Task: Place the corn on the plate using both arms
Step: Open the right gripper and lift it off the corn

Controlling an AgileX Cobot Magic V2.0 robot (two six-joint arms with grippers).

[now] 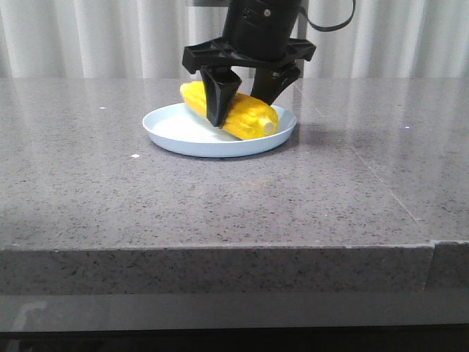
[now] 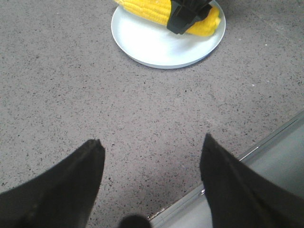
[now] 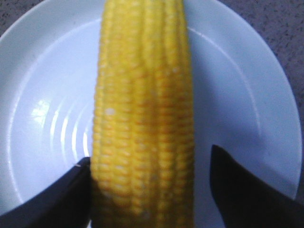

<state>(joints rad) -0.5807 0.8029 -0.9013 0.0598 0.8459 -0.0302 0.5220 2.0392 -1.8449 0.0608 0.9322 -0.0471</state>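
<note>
The corn (image 1: 233, 112) lies on the plate (image 1: 183, 139), its blunt pale end toward the plate's right rim and its other end toward the back left. The right gripper (image 1: 245, 99) comes down on it from above, one black finger (image 1: 218, 99) in front of the cob and the other behind it, so the cob sits between them about mid-length. In the right wrist view the cob (image 3: 142, 118) runs up the middle of the plate (image 3: 42, 95); one finger (image 3: 61, 199) touches its side while a narrow strip of plate shows between the cob and the other finger (image 3: 247, 190), so the jaws are spread slightly wider than the cob and are not clamped on it. The left gripper (image 2: 152, 156) hangs well apart from the plate (image 2: 156, 47), near the table's edge, its two fingers wide apart with nothing between them; from there the corn (image 2: 147, 9) and the black right gripper (image 2: 187, 14) show at the far side. The table (image 1: 220, 198) is speckled grey stone with a thick front edge, and pale pleated curtains (image 1: 95, 37) hang behind it.
</note>
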